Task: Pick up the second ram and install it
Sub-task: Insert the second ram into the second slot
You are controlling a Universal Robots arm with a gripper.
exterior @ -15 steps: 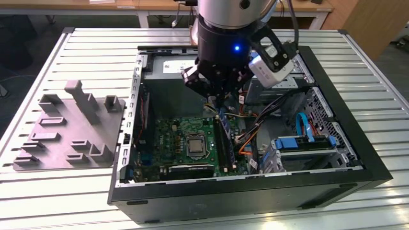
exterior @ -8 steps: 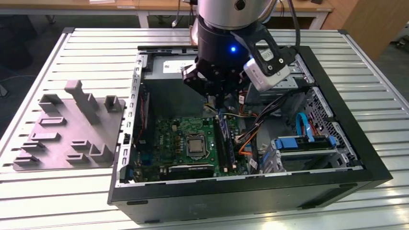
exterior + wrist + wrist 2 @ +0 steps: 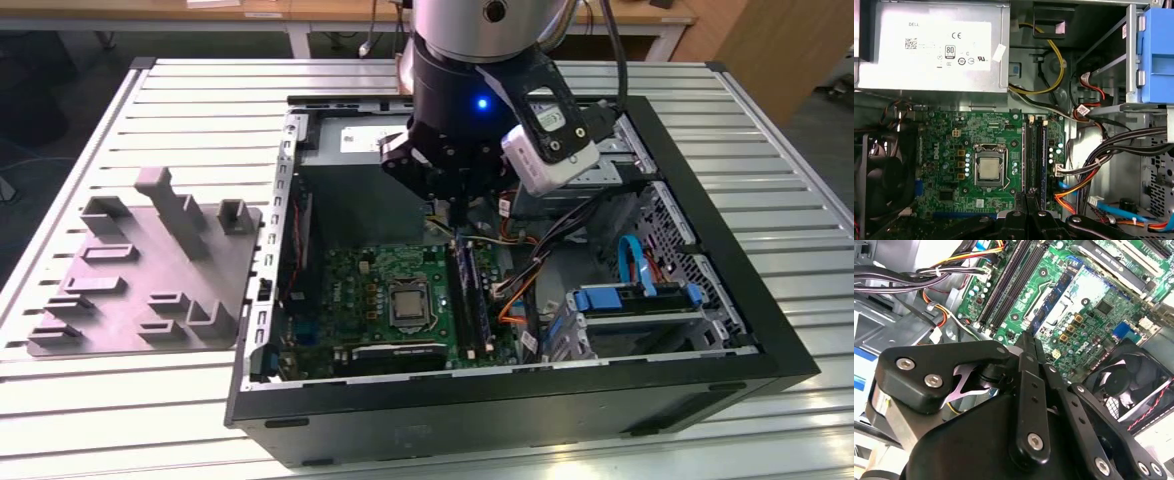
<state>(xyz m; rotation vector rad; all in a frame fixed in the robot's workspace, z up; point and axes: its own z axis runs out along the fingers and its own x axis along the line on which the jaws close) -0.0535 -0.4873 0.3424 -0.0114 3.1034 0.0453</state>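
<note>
Hovering inside the open computer case (image 3: 534,405) that lies on the slatted counter (image 3: 174,420), the gripper (image 3: 458,212) points straight down at the motherboard (image 3: 360,290), its fingers drawn together into one narrow tip. Whether the second ram is nipped edge-on between them, or is already one of the dark strips standing in the ram slots (image 3: 470,295), cannot be told. Those slots are what matters here. They lie directly under the tip, just beside the processor socket (image 3: 404,303) on the exterior view's right, and their long axis runs from the far side of the board toward the near wall of the case. The gripper hangs over the far end of that line, close above it; contact cannot be judged. In the first wrist view the seam between the fingers looks to run along the slots, not across them. A grey moulded holder (image 3: 147,270) rests on the counter, well apart on the exterior view's left.
</note>
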